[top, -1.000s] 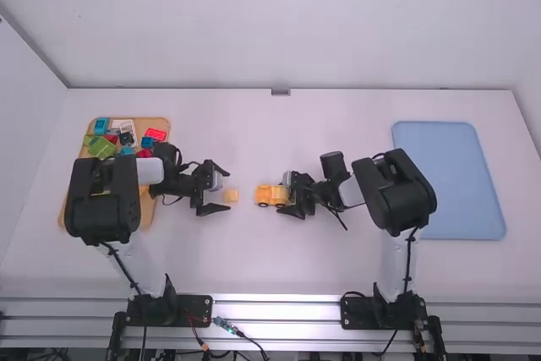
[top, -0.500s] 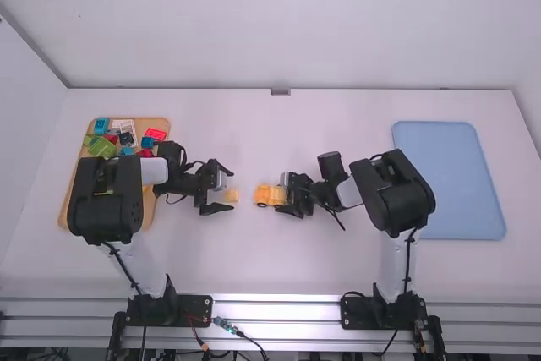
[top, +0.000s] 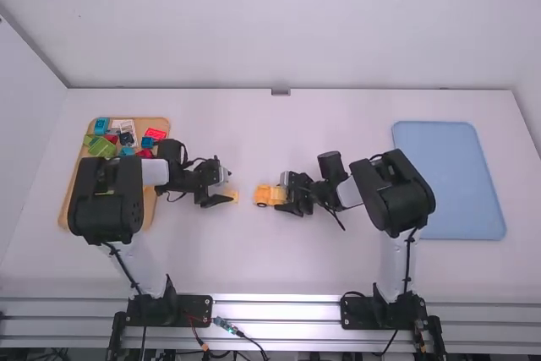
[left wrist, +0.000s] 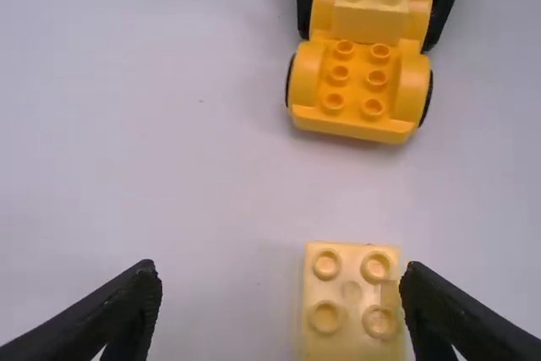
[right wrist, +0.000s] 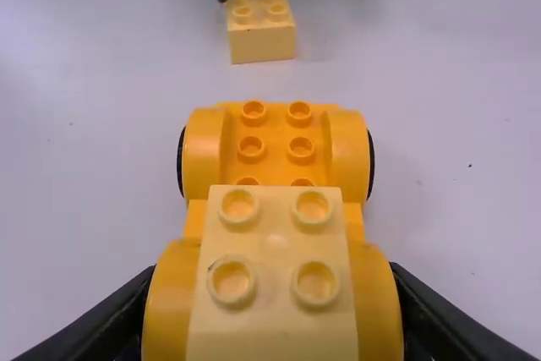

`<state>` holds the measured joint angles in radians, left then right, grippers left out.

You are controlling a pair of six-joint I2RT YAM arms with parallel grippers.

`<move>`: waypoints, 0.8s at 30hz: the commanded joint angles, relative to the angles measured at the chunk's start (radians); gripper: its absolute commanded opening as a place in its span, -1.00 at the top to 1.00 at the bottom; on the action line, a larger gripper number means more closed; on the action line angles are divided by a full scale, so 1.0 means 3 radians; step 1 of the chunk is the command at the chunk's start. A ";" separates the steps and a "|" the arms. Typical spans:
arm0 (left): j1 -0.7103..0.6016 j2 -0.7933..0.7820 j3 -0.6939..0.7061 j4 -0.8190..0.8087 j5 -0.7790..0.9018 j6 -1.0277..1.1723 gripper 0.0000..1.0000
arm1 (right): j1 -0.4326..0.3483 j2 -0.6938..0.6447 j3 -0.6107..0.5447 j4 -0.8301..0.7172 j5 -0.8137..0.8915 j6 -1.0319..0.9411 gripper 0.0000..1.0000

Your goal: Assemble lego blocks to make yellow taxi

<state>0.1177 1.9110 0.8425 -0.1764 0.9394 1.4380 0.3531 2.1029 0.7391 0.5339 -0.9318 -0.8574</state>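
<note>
My left gripper (top: 221, 185) is at the loose pale yellow block (top: 233, 196) on the table. In the left wrist view the gripper (left wrist: 281, 293) stands open, one finger beside the right edge of the block (left wrist: 351, 298), the other well apart from it. My right gripper (top: 292, 194) is shut on the rear of the orange-yellow car base (top: 270, 195). In the right wrist view that gripper (right wrist: 272, 314) has a finger against each side of the car base (right wrist: 276, 143); a pale yellow block (right wrist: 272, 281) sits on top of its rear half.
A wooden tray (top: 149, 209) with green, blue and red blocks lies at the left, partly under the left arm. A blue tray (top: 450, 179) is at the right, beyond the right arm. White table (top: 279, 259) lies in front of the grippers.
The left gripper's fingers have drawn closer together around the loose block. The right gripper and the car base shifted very slightly early on, then stayed still.
</note>
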 commanded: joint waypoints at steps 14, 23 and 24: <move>-0.0023 0.0063 -0.0538 0.0994 -0.0017 -0.0559 -0.57 | 0.0001 -0.0086 -0.0019 -0.0001 -0.0041 0.0053 -0.29; -0.0022 0.0063 -0.0354 0.0525 0.0065 -0.0395 -0.58 | -0.0003 -0.0086 -0.0019 -0.0004 -0.0047 0.0053 -0.29; -0.0022 0.0063 -0.0270 0.0331 0.0060 -0.0229 -0.56 | -0.0001 -0.0086 -0.0020 -0.0004 -0.0045 0.0053 -0.29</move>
<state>0.1177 1.9114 0.7128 -0.0227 0.9310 1.3098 0.3531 2.1029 0.7391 0.5343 -0.9329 -0.8440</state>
